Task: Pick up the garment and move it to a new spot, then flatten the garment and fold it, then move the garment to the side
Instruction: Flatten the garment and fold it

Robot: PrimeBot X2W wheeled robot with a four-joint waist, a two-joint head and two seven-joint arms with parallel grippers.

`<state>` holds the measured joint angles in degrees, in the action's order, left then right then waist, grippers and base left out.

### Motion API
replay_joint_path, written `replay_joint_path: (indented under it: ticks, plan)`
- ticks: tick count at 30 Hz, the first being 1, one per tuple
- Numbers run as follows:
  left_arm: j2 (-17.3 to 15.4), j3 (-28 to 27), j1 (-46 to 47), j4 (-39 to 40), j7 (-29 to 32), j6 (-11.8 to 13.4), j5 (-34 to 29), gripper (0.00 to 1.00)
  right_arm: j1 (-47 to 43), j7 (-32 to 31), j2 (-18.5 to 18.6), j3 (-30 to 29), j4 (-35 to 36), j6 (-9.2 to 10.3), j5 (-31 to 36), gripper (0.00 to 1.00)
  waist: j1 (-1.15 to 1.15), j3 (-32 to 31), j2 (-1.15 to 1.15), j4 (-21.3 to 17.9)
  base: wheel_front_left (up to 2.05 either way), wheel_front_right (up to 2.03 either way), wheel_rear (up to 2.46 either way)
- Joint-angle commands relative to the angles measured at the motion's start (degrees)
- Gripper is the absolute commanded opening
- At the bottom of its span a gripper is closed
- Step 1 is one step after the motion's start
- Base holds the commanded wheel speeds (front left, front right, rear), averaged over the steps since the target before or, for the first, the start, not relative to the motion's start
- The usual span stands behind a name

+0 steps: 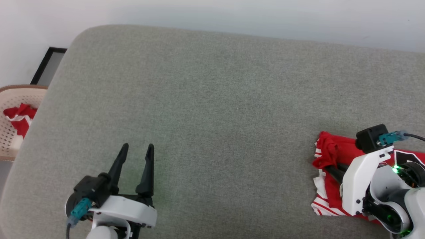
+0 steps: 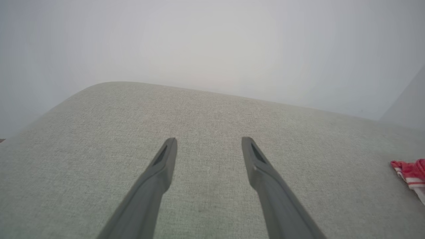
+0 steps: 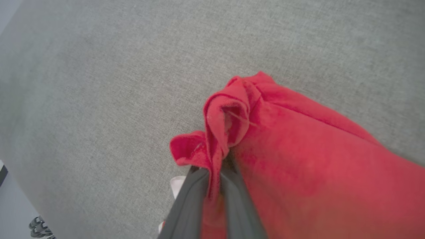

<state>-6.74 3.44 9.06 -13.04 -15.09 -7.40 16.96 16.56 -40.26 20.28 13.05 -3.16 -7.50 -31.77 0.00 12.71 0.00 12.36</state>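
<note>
Right gripper (image 3: 215, 169) pinches a bunched edge of the folded garment (image 3: 298, 159); left gripper (image 1: 137, 146), fingers spread, hangs well left of it. Likely the move-aside step; next, a clean release

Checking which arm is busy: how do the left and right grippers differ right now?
The left gripper is open and empty; the right gripper is shut on a fold of the garment. The left one is over bare cushion; the right one is at the garment's edge. Both have dark fingers.
</note>
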Motion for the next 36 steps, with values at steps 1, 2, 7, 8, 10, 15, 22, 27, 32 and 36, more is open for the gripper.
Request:
replay_joint_path:
  ticks: [1,2,7,8,10,15,22,27,32,36]
  plan:
    - [-0.4,-0.1,0.5,-0.1,0.0,-0.1,0.4,1.0,0.9,0.7,0.0,0.5,-0.4,0.03,-0.5,0.35,0.0,0.1,0.0,0.0,0.0,0.0,0.0]
    - [-0.6,-0.1,0.7,-0.2,0.0,-0.1,0.7,1.0,1.2,1.1,0.2,0.9,-0.8,0.03,-0.6,0.44,0.0,0.1,0.0,-0.2,0.0,0.0,0.0]
    - [-1.6,-0.4,1.2,-0.6,0.0,-0.1,1.1,1.0,2.4,1.4,0.5,2.2,-1.8,0.03,-1.7,1.0,0.0,-0.4,0.0,-1.8,0.0,0.0,0.0]
    - [-1.8,-0.4,1.2,-0.7,0.0,-0.1,1.2,1.0,2.7,1.6,0.4,2.2,-1.7,0.03,-2.0,1.0,0.0,-0.6,0.0,-2.2,0.0,0.0,0.0]
    - [-2.0,-0.5,1.0,-0.8,0.0,-0.1,1.3,1.0,3.1,1.9,0.2,2.4,-1.4,0.03,-2.7,1.0,0.0,-0.9,0.0,-3.2,0.0,0.0,0.0]
    - [-2.3,-0.5,0.4,-1.1,0.0,-0.1,1.6,1.0,3.3,2.4,0.3,2.4,-0.3,0.03,-5.0,1.0,0.0,-1.5,0.0,-5.4,0.0,0.0,0.0]
    - [-2.9,-0.5,0.5,-1.8,0.0,-0.1,2.0,1.0,4.1,8.4,2.1,0.9,-0.1,0.03,-6.1,1.0,0.0,-2.2,0.0,-8.9,0.0,0.0,0.0]
    - [-3.6,0.2,1.3,-4.0,0.0,-0.1,2.7,1.0,3.6,18.8,4.9,0.6,-5.4,0.04,-4.0,1.0,0.0,-2.3,0.0,-10.2,0.0,0.0,0.0]
    - [-3.9,-1.2,0.5,-5.2,0.0,-0.1,3.0,1.0,5.2,28.5,3.7,0.8,-11.7,0.02,-1.7,1.0,0.0,-3.4,0.0,-11.7,0.0,0.0,0.0]
    - [-4.0,-2.6,-1.2,-4.9,0.0,-0.1,2.6,1.0,5.3,35.0,2.6,1.3,-14.3,0.02,-0.8,1.0,0.0,-4.9,0.0,-12.9,0.0,0.0,0.0]
